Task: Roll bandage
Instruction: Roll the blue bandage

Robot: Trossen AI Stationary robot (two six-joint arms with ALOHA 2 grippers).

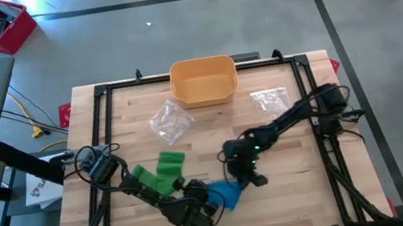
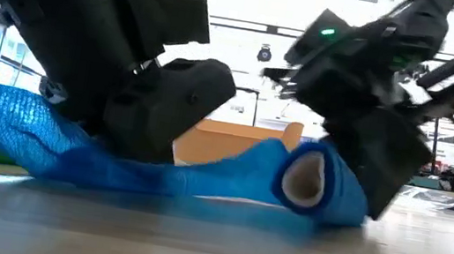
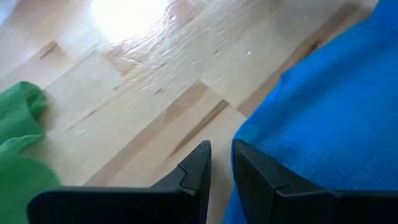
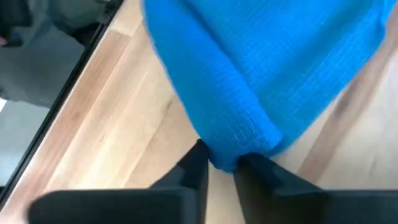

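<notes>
High view: the wooden desk point(image 1: 296, 195) fills the centre of the frame, bordered by a black frame rail. The blue bandage point(image 1: 229, 193) lies near the lower centre, close to the desk's lower edge. The left gripper point(image 1: 215, 206) sits at the bandage's left end; the right gripper point(image 1: 246, 177) sits at its right end. A green bandage point(image 1: 163, 170) lies just upper left of the blue one, partly under the left arm. A yellow bin point(image 1: 203, 79) stands at the upper centre edge, with two clear plastic wrappers point(image 1: 169, 120) left and right below it. Bare wood lies open across the lower right and centre right of the desk.

Low view: the blue bandage point(image 2: 159, 166) stretches flat across the lower middle of the frame, its rolled end point(image 2: 309, 179) at centre right showing a pale core. The right gripper point(image 2: 362, 177) presses against the roll from the right. The left gripper point(image 2: 133, 127) bears down on the flat strip at centre left.

Left wrist view: the left gripper point(image 3: 222, 163) has its fingers nearly together, with a narrow gap; the blue bandage point(image 3: 329, 118) touches the right-hand finger, but whether cloth is pinched cannot be told. Green cloth point(image 3: 18, 149) shows at the left edge.

Right wrist view: the right gripper point(image 4: 222, 168) is narrowed onto a fold of the blue bandage point(image 4: 261, 68), which dips between the fingers.
</notes>
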